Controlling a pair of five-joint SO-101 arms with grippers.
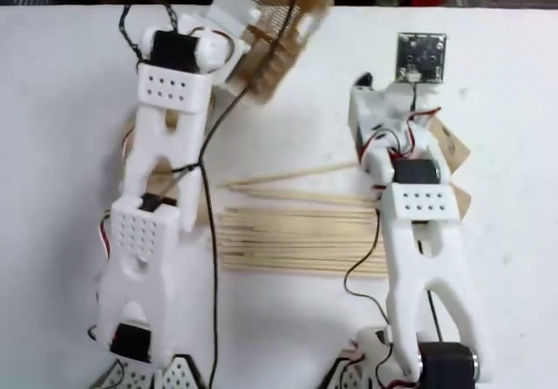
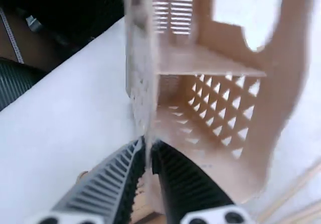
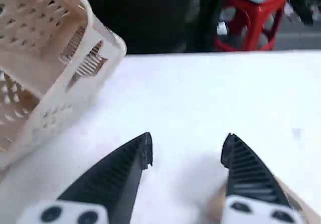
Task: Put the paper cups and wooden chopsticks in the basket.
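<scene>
The tan lattice basket (image 1: pixel 301 14) is tipped up at the table's far edge. My left gripper (image 2: pixel 147 151) is shut on one of its side walls (image 2: pixel 143 83), and its open inside (image 2: pixel 215 118) holds nothing I can see. Several wooden chopsticks (image 1: pixel 296 232) lie in a flat pile on the table between the two arms, with a few loose ones (image 1: pixel 288 177) angled above it. My right gripper (image 3: pixel 186 151) hangs open over bare table, to the right of the basket (image 3: pixel 45 73). Tan, paper-cup-coloured pieces (image 1: pixel 452 149) lie beside the right arm, and more (image 1: pixel 161 180) show under the left arm.
The white table (image 1: pixel 70 101) has free room at the far left and far right. A black cable (image 1: pixel 209 232) runs down past the chopsticks' left end. A red stool (image 3: pixel 251 18) stands beyond the table's far edge.
</scene>
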